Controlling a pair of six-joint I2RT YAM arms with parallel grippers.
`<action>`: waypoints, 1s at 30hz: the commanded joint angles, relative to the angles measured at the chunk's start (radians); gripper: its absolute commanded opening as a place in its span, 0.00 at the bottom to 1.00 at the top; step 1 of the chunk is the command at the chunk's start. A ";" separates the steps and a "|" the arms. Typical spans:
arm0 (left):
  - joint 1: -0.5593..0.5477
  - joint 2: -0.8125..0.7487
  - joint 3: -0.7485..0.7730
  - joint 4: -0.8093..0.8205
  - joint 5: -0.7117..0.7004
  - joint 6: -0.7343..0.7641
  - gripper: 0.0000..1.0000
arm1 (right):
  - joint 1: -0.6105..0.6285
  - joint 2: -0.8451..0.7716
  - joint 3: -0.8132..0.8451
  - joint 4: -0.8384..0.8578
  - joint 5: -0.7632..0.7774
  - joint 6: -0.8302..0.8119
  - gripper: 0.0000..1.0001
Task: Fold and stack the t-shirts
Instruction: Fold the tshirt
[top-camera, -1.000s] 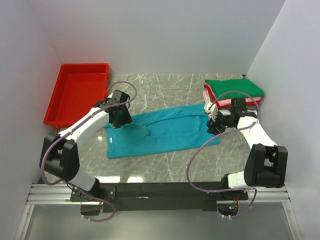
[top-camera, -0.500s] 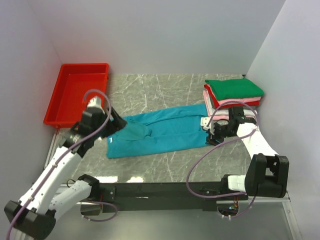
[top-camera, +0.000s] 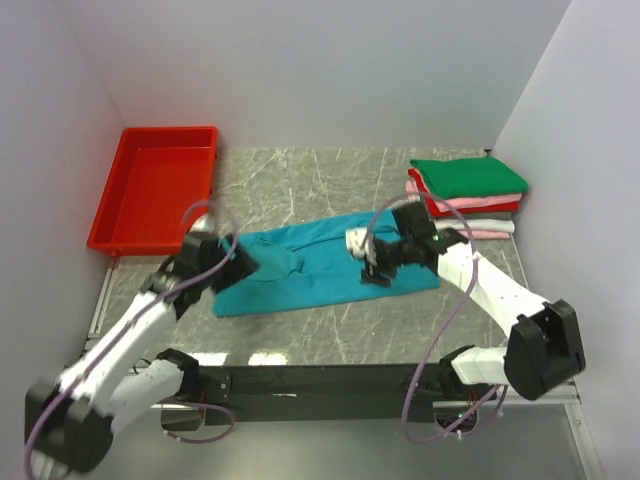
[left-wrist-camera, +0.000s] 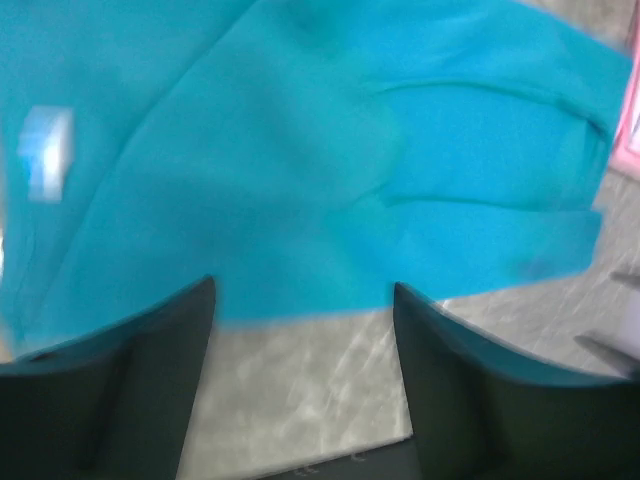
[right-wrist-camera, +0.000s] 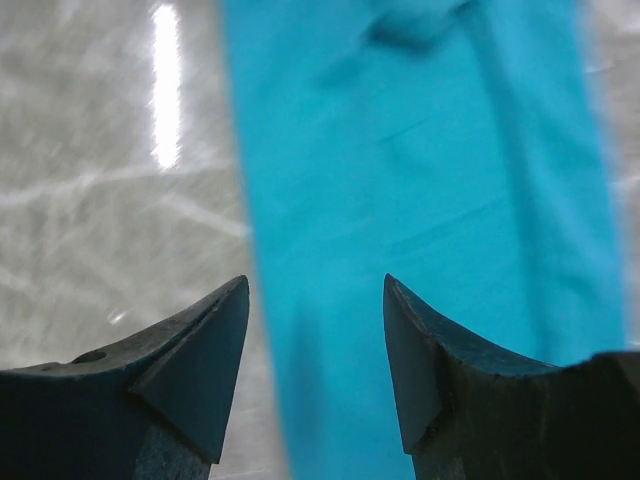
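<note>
grey marbled table (top-camera: 320, 180) | white walls (top-camera: 300, 70) | teal t-shirt (top-camera: 310, 272) on it | left tool (top-camera: 240, 262), right tool (top-camera: 375, 268) parted, empty

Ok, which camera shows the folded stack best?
Top external: the whole folded stack shows, green shirt on top. Left wrist catches only a pink sliver at its frame's right edge; right wrist shows only the teal shirt.

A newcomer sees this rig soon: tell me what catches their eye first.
The teal t-shirt stretched across the middle of the table, with the left gripper open at its left end and the right gripper open over its right half. Next, the red tray at far left and the green-topped stack of folded t-shirts at far right.
</note>
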 joint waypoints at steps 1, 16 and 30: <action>0.007 0.301 0.243 0.273 0.170 0.539 0.66 | -0.004 0.028 0.156 -0.018 -0.021 0.135 0.63; 0.000 0.953 0.723 -0.145 0.151 1.470 0.56 | -0.310 -0.059 0.104 -0.078 -0.204 0.050 0.67; 0.004 1.097 0.808 -0.070 0.040 1.529 0.55 | -0.379 -0.058 0.085 -0.133 -0.282 0.006 0.67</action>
